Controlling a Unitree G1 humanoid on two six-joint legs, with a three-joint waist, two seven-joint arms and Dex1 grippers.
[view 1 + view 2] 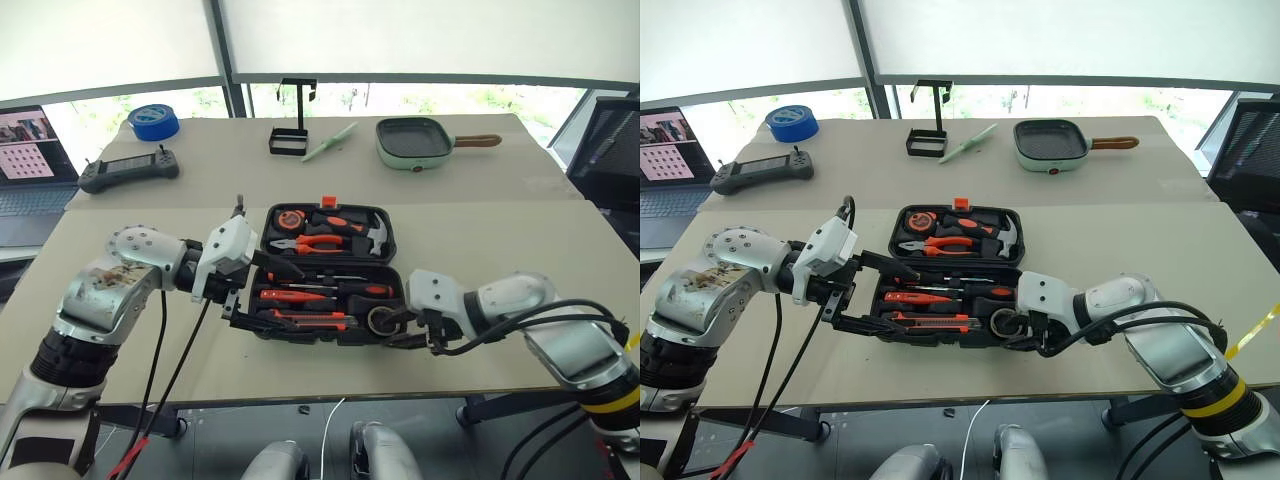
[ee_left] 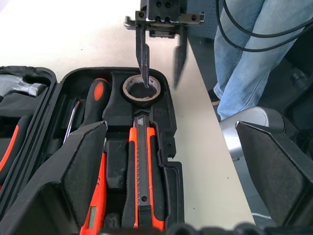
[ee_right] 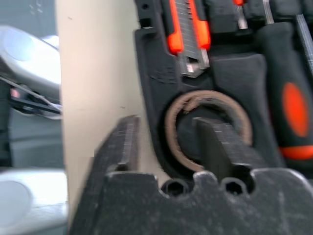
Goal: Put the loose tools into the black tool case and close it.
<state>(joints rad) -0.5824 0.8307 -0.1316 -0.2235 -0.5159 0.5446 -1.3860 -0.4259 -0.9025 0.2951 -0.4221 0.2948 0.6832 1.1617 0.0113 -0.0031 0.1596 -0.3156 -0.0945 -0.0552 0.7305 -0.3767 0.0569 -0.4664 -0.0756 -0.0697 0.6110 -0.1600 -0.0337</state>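
The black tool case (image 1: 394, 250) lies open at the middle of the table, lid towards the back. In the base lie orange-and-black screwdrivers (image 1: 295, 296), the utility knife (image 2: 142, 166) and the small tape roll (image 2: 128, 90), which sits in its round recess at the right front corner. My right gripper (image 2: 160, 68) is open at that corner. One of its fingers reaches into the roll's hole and the other hangs outside the case wall. Over the left end of the base my left gripper (image 1: 280, 298) stands wide open, holding nothing.
A hammer (image 1: 375, 235) and pliers (image 1: 315, 243) lie in the lid. Along the back of the table are a blue tape roll (image 1: 155, 121), a black wire stand (image 1: 292, 130), a green pan (image 1: 415, 140) and a controller (image 1: 128, 170). A person's legs (image 2: 254, 49) stand beside the table.
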